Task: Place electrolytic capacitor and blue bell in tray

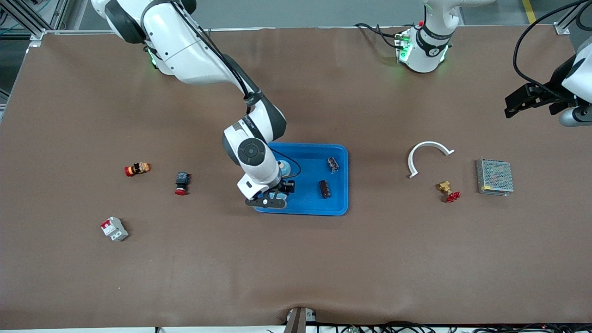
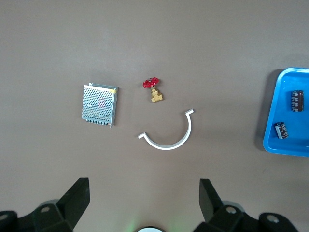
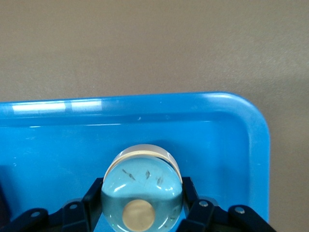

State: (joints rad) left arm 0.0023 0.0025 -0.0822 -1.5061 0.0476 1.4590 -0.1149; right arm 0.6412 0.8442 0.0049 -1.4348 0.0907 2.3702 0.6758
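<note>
The bright-blue tray (image 1: pixel 306 200) lies mid-table. My right gripper (image 1: pixel 282 172) reaches down into its end toward the right arm and is shut on the blue bell (image 1: pixel 283 166). In the right wrist view the pale-blue domed bell (image 3: pixel 142 186) with a tan knob sits between the black fingers (image 3: pixel 94 199) of the right gripper (image 3: pixel 142 208), low over the tray floor (image 3: pixel 212 140) near a corner. A dark electrolytic capacitor (image 1: pixel 324 189) (image 2: pixel 297 100) lies in the tray, with another dark capacitor-like part (image 1: pixel 333 164) (image 2: pixel 281 130) beside it. My left gripper (image 1: pixel 508 109) (image 2: pixel 144 186) waits open and empty, high over the left arm's end.
Toward the left arm's end lie a white curved clip (image 1: pixel 429 152) (image 2: pixel 169 134), a brass valve with a red handle (image 1: pixel 448 190) (image 2: pixel 153 90) and a metal mesh box (image 1: pixel 494 176) (image 2: pixel 99 104). Toward the right arm's end are a red push-button (image 1: pixel 181 183), an orange-red button (image 1: pixel 137 169) and a circuit breaker (image 1: pixel 114 229).
</note>
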